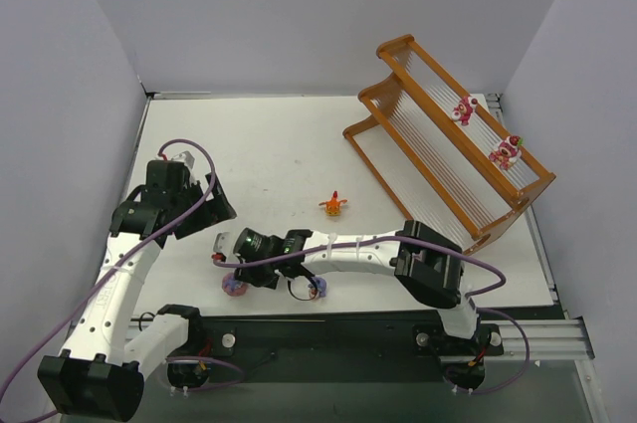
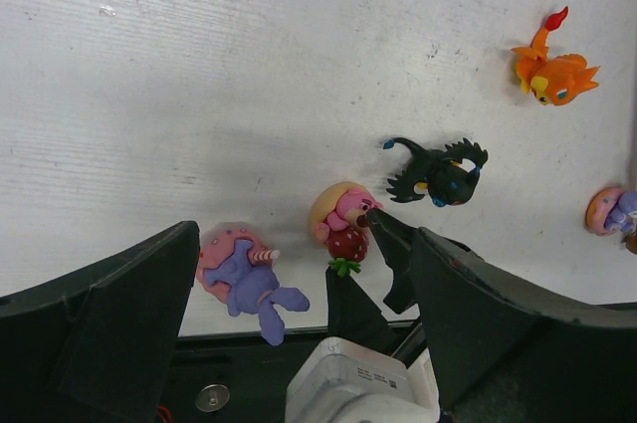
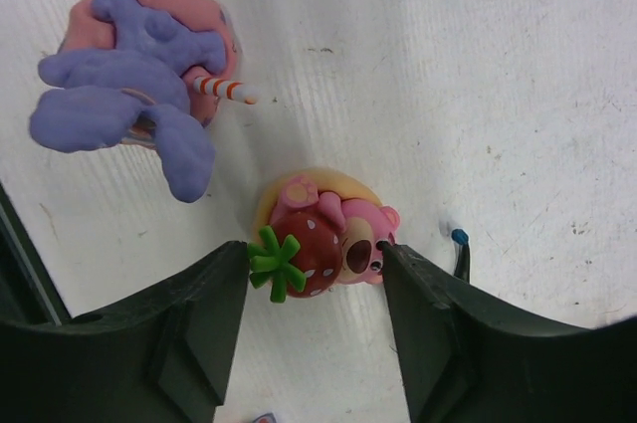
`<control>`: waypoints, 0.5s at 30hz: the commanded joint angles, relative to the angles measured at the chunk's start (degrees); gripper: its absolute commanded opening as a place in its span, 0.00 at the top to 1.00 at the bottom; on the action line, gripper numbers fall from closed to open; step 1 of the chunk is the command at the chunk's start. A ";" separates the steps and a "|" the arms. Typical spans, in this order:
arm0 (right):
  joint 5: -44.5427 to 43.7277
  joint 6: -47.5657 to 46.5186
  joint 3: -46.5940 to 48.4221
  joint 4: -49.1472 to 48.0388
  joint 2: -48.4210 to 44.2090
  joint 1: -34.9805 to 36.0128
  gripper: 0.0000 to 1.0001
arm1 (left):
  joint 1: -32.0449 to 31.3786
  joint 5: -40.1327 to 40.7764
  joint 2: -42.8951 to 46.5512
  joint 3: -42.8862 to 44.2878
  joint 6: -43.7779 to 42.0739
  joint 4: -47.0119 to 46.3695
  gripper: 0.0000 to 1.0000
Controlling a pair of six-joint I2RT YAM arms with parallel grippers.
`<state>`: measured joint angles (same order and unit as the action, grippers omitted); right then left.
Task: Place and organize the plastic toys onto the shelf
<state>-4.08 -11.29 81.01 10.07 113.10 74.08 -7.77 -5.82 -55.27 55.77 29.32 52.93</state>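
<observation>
Now the pink bear toy sits between the right hand's spread fingers.

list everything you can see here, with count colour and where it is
shelf: 1, orange-brown with white slatted floors, far right of the table
pink-red bears on the shelf: 2, pink-red, apart along one tier
orange toy: 1, orange, open table between shelf and arms
black winged toy: 1, black with yellow marks, near the strawberry bear
strawberry bear: 1, pink with a red strawberry, between the right gripper's fingers
purple toy on pink base: 1, purple, beside the strawberry bear
second purple toy: 1, purple and pink, right edge of the left wrist view
table: 1, white
left gripper: 1, black, open above the table's left
right gripper: 1, black, straddling the strawberry bear
</observation>
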 commanded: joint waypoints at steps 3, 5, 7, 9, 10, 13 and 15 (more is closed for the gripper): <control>-2.69 -1.72 2.57 0.30 1.25 0.18 0.62 | 0.30 -0.41 -0.11 3.03 -0.84 -0.54 0.03; -2.87 -1.37 2.48 0.39 1.16 0.18 0.75 | 0.30 -0.42 -0.28 3.03 -0.93 -0.54 0.03; -3.04 -0.58 2.31 0.57 0.72 0.18 0.98 | 0.30 -0.42 -0.19 3.12 -0.93 -0.63 0.03; -3.57 -0.23 2.48 1.18 0.20 0.18 1.00 | 0.30 -0.50 -0.37 3.03 -1.02 -0.63 0.03; -4.01 0.04 2.57 1.36 -0.50 0.18 1.00 | 0.30 -0.50 -0.37 3.12 -1.02 -0.72 0.03; -5.23 0.48 4.41 3.46 -2.17 -0.34 1.00 | 0.30 -0.50 -0.28 2.77 -1.02 -1.16 0.03; -6.38 0.65 5.90 5.74 -4.19 -0.96 1.00 | 0.30 -0.59 -0.37 2.68 -1.02 -1.33 0.03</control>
<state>-6.83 -11.62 82.76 11.25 114.21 73.95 -7.77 -5.89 -55.70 56.07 29.28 52.90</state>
